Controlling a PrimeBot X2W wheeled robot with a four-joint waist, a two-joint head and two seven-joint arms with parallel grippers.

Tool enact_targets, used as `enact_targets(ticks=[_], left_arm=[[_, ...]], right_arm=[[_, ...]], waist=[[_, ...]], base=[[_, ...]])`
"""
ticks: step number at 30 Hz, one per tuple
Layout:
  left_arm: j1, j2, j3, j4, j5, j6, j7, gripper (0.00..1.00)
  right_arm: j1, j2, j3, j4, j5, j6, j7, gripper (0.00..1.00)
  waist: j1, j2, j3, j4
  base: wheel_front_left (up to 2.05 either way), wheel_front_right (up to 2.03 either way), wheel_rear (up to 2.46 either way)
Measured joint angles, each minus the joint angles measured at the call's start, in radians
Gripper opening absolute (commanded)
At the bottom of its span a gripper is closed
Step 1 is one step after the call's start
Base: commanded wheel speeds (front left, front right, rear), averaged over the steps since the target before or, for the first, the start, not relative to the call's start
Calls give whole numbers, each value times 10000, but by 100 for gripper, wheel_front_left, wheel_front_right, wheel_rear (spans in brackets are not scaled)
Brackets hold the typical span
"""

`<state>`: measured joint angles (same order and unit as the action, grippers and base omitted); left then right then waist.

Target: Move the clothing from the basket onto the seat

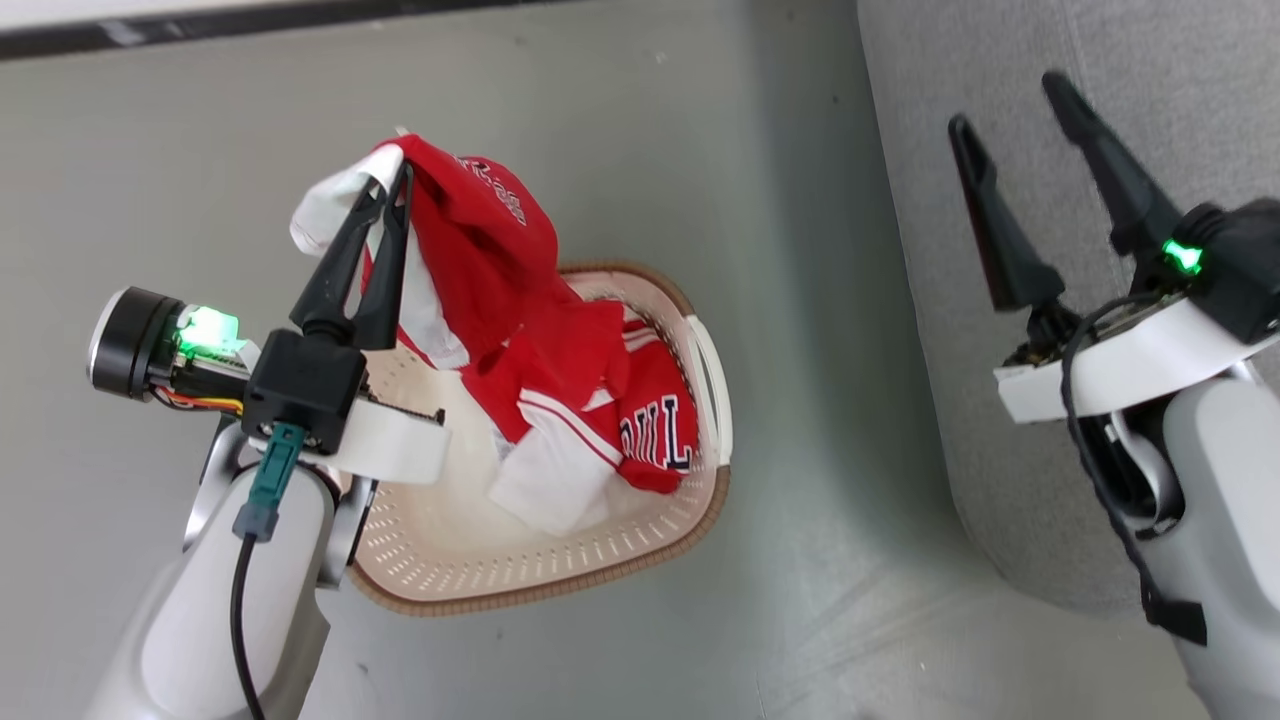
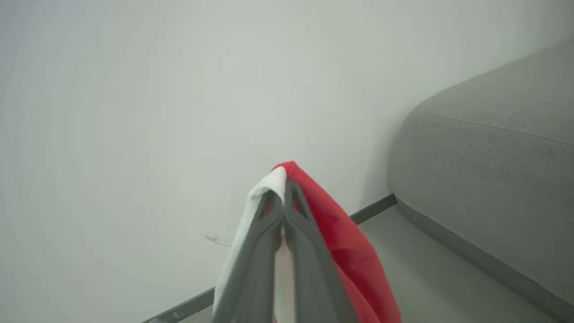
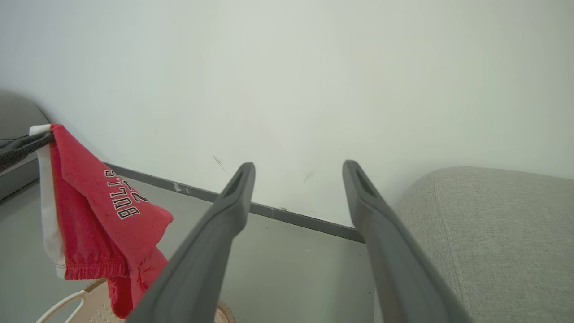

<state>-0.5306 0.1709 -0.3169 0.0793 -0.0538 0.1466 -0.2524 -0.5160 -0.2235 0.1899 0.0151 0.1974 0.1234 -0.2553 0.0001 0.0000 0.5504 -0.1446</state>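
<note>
My left gripper (image 1: 394, 180) is shut on a red garment with small white print (image 1: 480, 250) and holds it up above the cream basket (image 1: 560, 585); its lower part still hangs down into the basket. In the left wrist view the closed left gripper (image 2: 282, 186) pinches the red and white cloth (image 2: 341, 233). A second piece of clothing, a red jersey with dark letters (image 1: 655, 425), lies inside the basket at its right side. My right gripper (image 1: 1010, 105) stands open and empty over the grey seat (image 1: 1100, 60). The hanging garment (image 3: 98, 211) also shows in the right wrist view.
Grey floor (image 1: 820, 400) separates the basket from the seat on the right. A white wall with a dark baseboard (image 3: 291, 215) runs behind. The seat's rounded corner (image 2: 484, 152) lies to the right of the lifted cloth.
</note>
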Motion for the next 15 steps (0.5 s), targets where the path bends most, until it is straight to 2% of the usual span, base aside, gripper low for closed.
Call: enact_targets(ticks=[15], left_arm=[[266,320,-311,-765,-194,-796,0,0]], right_arm=[[1323,-560,1440,612,148,0,0,100]], waist=[[0,0,-2032,558]], base=[[0,0,0]])
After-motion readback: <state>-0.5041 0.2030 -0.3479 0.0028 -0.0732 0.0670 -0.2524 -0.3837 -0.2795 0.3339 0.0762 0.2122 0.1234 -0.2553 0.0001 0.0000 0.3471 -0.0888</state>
